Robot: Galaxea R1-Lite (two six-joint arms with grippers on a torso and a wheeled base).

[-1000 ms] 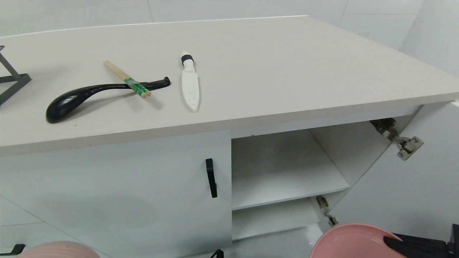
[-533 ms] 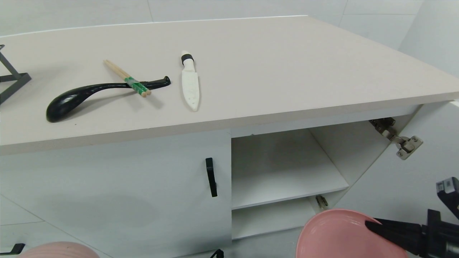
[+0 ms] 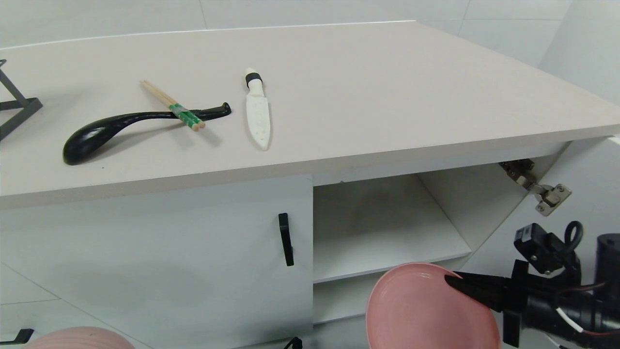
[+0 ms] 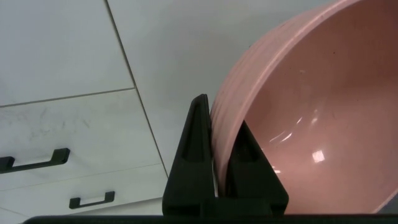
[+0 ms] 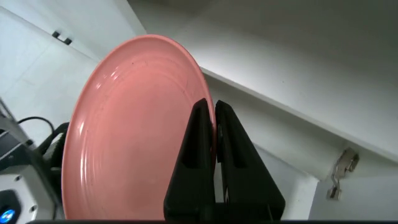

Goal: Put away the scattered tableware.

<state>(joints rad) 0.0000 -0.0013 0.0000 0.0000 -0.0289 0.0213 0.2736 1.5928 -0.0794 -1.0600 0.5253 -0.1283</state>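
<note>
**Plate** (image 3: 421, 310): pink, round and glossy. In the head view it is tilted on edge, low in front of the open cabinet compartment. Its upper rim overlaps the front edge of the white shelf (image 3: 382, 232) (the depth between them cannot be judged). The right gripper (image 3: 453, 282) comes in from the right. In the right wrist view, the plate (image 5: 130, 137) shows faint concentric rings, and the right gripper (image 5: 211, 106) has its two black fingers clamped on the rim, one on each face.

**Bowl** (image 4: 311, 124): pink, ribbed outside, smooth and shiny inside. The left gripper (image 4: 217, 118) is clamped on its wall, one finger inside and one outside. In the head view the bowl (image 3: 77, 338) sits at the bottom left edge.

**Counter** (image 3: 387, 87): matte beige. A black glossy spoon (image 3: 97, 133) lies on it, with green-banded wooden chopsticks (image 3: 172, 106) across its handle. A white knife (image 3: 256, 114) lies near them, apart.

**Change:** over the last second the plate and right gripper have moved up and left from the bottom right corner. The counter items are unmoved.
</note>
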